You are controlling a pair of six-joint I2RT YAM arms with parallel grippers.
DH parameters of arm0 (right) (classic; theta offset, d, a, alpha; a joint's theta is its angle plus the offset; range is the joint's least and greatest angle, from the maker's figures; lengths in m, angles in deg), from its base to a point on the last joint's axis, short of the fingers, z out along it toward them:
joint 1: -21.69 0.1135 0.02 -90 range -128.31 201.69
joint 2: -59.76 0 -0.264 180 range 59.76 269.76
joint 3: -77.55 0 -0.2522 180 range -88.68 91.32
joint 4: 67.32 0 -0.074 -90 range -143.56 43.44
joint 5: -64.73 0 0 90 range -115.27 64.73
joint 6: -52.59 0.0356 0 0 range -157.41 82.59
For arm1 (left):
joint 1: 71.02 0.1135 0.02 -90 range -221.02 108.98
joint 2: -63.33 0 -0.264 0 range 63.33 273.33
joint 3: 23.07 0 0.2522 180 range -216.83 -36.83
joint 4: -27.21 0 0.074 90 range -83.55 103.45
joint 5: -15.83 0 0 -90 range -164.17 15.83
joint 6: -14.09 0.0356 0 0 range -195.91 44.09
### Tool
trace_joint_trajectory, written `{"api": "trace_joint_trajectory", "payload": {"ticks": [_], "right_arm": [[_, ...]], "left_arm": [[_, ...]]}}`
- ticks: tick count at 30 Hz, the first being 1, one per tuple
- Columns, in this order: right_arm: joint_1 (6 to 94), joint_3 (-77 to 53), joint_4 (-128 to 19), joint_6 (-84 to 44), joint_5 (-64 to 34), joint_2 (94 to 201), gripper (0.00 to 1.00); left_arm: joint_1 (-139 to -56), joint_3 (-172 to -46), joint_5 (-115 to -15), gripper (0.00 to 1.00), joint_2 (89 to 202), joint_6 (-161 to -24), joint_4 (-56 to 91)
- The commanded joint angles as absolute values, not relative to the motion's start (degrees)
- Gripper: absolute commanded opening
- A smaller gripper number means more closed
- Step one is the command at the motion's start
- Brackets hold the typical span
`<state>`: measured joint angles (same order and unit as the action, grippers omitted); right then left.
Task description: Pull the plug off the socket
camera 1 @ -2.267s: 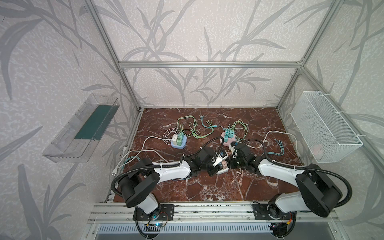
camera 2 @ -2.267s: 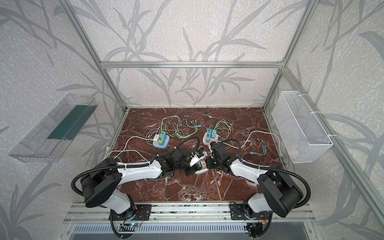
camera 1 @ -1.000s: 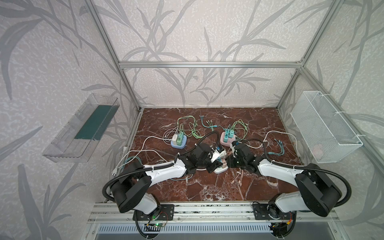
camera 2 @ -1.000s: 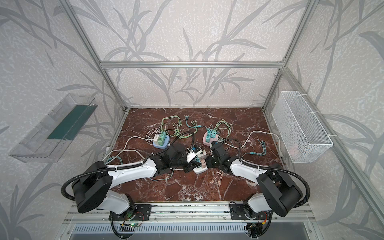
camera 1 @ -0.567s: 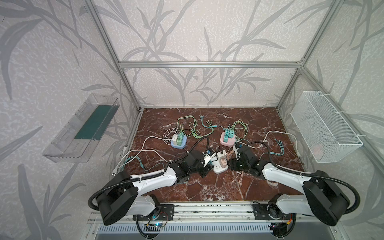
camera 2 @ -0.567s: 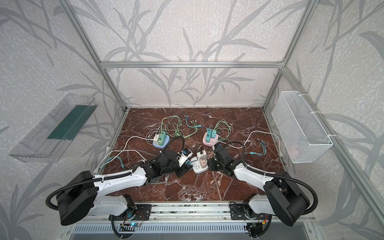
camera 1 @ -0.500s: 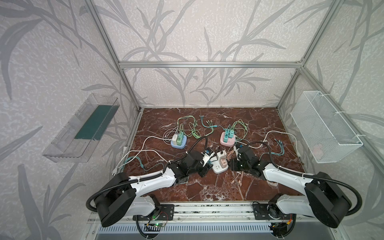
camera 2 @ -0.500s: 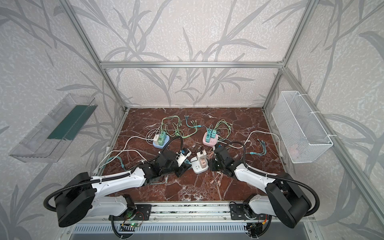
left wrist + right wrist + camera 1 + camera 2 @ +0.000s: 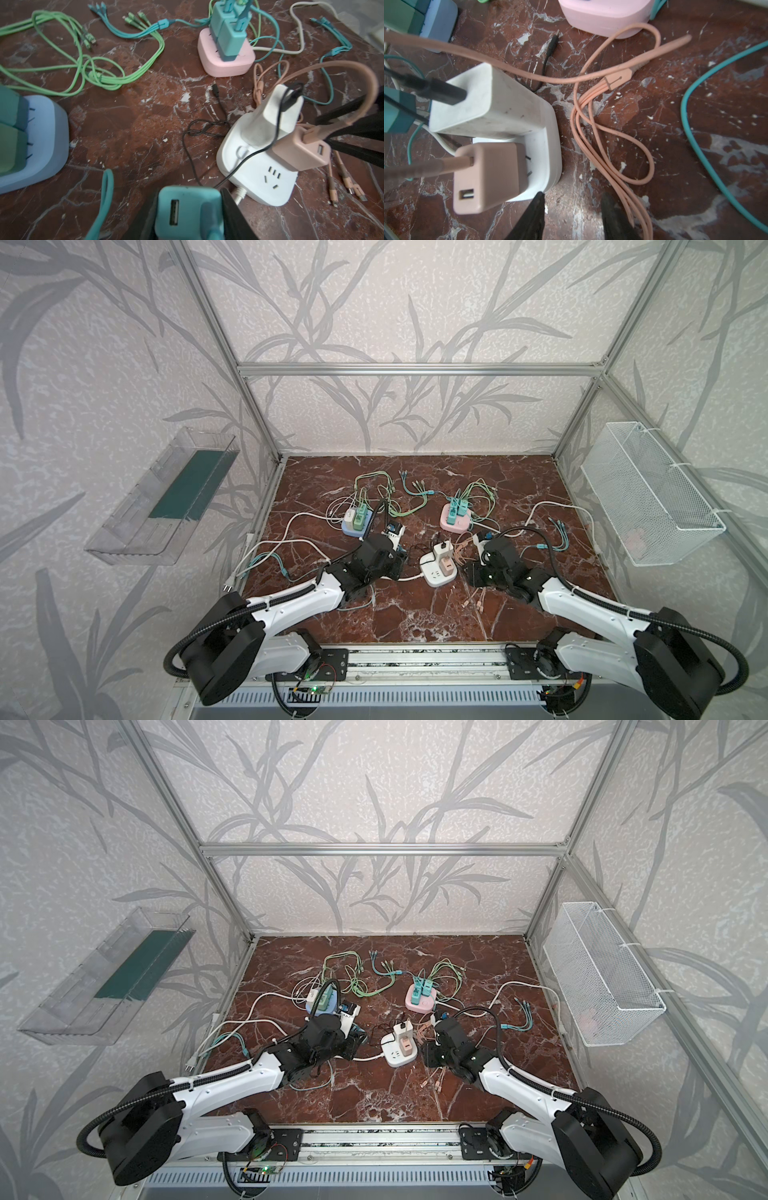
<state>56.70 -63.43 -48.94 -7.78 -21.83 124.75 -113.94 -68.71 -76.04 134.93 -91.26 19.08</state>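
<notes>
Both arms stretched forward and low, the left arm (image 9: pixel 291 605) and the right arm (image 9: pixel 582 608) angled in toward each other, their grippers near but apart. The left gripper (image 9: pixel 188 216) was clamped on a teal plug (image 9: pixel 180 205); the right gripper (image 9: pixel 573 218) hung with its jaws apart.
</notes>
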Motion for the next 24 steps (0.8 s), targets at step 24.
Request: {"api": "trace_joint_trajectory", "payload": {"ticks": [24], "right_arm": [[63.7,-65.0,-43.3,-10.5,-30.7,115.7,0.47]], "left_arm": [[-111.5,-80.8,-79.0,0.24,141.9,-96.0,-8.8]]}}
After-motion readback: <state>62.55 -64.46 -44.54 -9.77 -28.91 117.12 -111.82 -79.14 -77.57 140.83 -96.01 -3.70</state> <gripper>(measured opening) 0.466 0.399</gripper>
